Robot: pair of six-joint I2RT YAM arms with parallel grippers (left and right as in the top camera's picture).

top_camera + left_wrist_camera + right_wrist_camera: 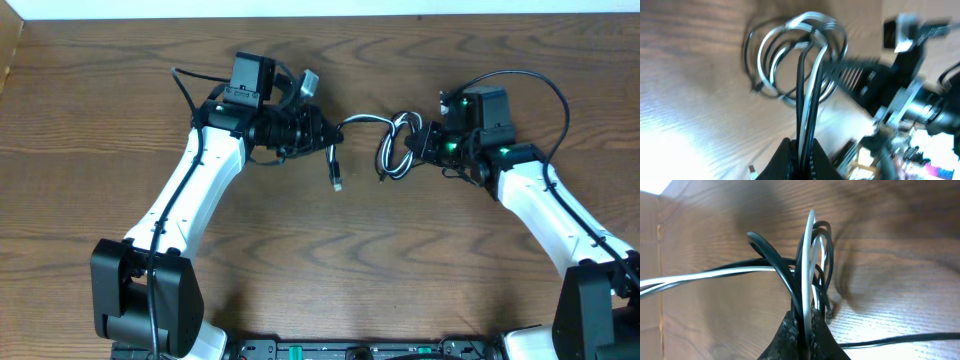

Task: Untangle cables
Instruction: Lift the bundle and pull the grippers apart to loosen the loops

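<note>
Overhead shows the cables [398, 147] strung between the two arms. A bunch of loops sits right at the tips of the right jaws, and a paired run leads from it across to the left jaws.

The left jaws are fully closed, pinching the black cable [801, 107] and the white cable [813, 100] side by side, with the coil straight ahead of their tips. The right jaws are closed as well, clamped on several turns of both colours, and the paired strands leave to one side of their tips. A loose plug end [337, 181] hangs in the air from the left jaws.

The step in hand looks like drawing the coil apart. Each grip takes in both colours, so a hard straight pull would probably cinch the turns tighter. It would be better to ease the jaws apart slowly and watch whether the loops open or close. If they tighten, one set of jaws should let go and retake a single colour close to the coil. The free plug end likely has to pass back through a loop, so keep it from snagging.
</note>
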